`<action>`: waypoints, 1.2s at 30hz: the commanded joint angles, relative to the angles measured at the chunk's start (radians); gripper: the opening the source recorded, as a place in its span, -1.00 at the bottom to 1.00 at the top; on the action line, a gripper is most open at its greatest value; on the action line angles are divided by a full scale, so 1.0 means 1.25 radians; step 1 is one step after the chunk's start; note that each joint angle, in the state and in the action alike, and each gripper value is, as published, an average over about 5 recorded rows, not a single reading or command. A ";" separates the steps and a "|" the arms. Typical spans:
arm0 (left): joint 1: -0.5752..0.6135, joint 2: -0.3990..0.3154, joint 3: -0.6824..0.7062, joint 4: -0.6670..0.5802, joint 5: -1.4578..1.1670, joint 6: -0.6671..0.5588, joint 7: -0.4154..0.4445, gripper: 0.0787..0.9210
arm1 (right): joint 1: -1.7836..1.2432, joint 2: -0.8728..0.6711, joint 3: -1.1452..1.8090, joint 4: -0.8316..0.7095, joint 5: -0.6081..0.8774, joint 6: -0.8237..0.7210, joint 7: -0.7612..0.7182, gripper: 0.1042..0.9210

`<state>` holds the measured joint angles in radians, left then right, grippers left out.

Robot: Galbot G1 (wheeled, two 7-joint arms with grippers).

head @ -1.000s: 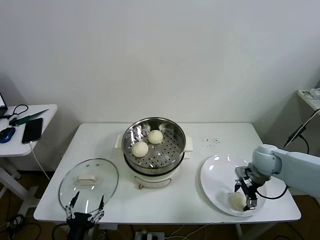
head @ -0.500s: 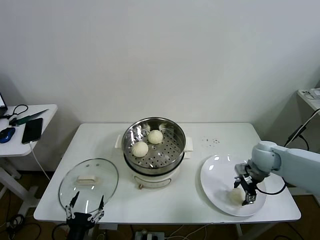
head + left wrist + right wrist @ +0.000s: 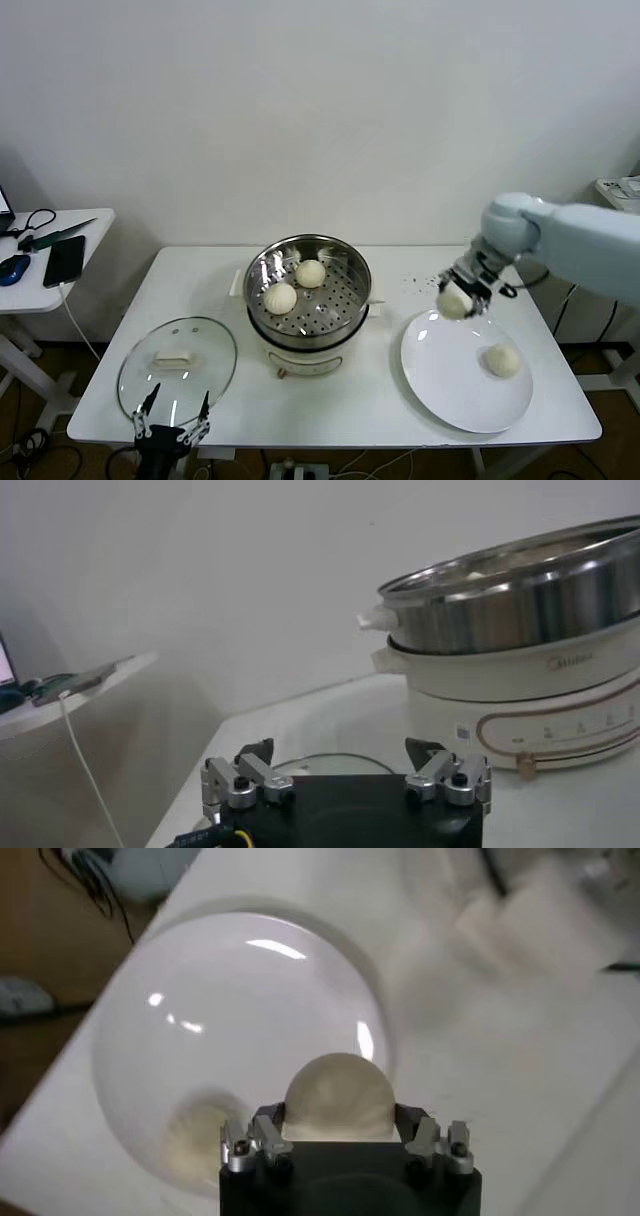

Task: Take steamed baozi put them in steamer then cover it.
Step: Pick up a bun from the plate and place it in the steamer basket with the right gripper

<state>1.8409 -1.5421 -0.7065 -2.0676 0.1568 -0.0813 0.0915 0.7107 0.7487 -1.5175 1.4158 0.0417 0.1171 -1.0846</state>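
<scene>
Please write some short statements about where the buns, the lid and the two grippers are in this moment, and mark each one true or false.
1. Two steamed baozi lie in the steamer. True.
2. The right gripper is empty. False: it is shut on a baozi, held above the edge of the white plate.
3. One baozi lies on the white plate. True.
4. The cover sits on the steamer. False: it lies flat on the table to the steamer's left, and the steamer is uncovered.
5. The left gripper holds the cover by its handle. False: it is open at the near table edge, by the cover's rim, holding nothing.
</scene>
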 commanded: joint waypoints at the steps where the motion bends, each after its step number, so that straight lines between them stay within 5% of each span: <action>1: -0.002 -0.001 0.001 0.004 -0.001 0.002 0.000 0.77 | 0.201 0.231 -0.015 -0.077 -0.032 0.261 -0.018 0.49; 16: -0.006 0.011 0.002 0.019 -0.001 0.004 0.001 0.77 | 0.044 0.472 0.071 -0.107 -0.041 0.283 -0.018 0.49; 36: -0.012 0.014 0.003 0.016 -0.002 0.007 0.003 0.77 | -0.078 0.537 0.038 -0.123 -0.070 0.310 -0.018 0.49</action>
<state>1.8265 -1.5266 -0.7028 -2.0484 0.1549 -0.0719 0.0949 0.6592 1.3739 -1.4595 1.2661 -0.0375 0.4859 -1.1049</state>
